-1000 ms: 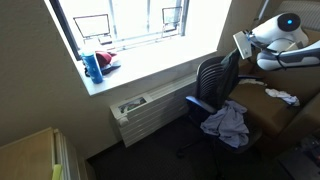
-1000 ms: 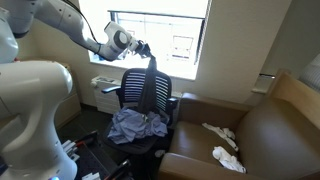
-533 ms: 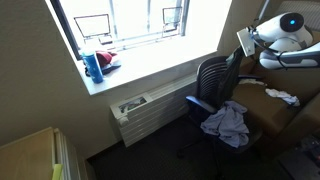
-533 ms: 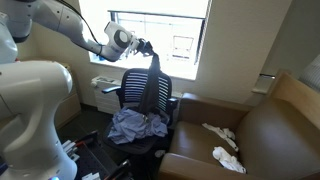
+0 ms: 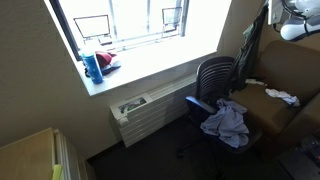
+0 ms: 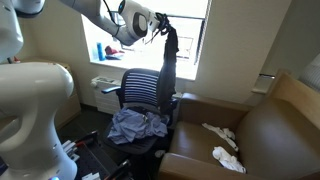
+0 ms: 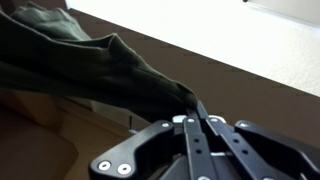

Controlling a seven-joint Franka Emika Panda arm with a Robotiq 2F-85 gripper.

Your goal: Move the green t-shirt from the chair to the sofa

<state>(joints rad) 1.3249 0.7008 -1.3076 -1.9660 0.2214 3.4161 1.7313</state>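
My gripper (image 6: 161,20) is shut on the dark green t-shirt (image 6: 169,62) and holds it high above the black office chair (image 6: 143,92). The shirt hangs down as a long dark strip in front of the window. In an exterior view the shirt (image 5: 254,50) hangs by the sofa's back, above the chair (image 5: 215,80). In the wrist view the shirt (image 7: 90,65) is pinched between the closed fingers (image 7: 194,108). The brown sofa (image 6: 262,135) stands beside the chair.
A grey-blue garment (image 6: 135,126) lies on the chair seat, also seen in an exterior view (image 5: 227,122). White cloths (image 6: 222,143) lie on the sofa. A radiator (image 5: 150,110) sits under the window sill, which holds a blue bottle (image 5: 92,66).
My gripper has risen and moved toward the sofa, lifting the green t-shirt off the chair back so that it hangs free.
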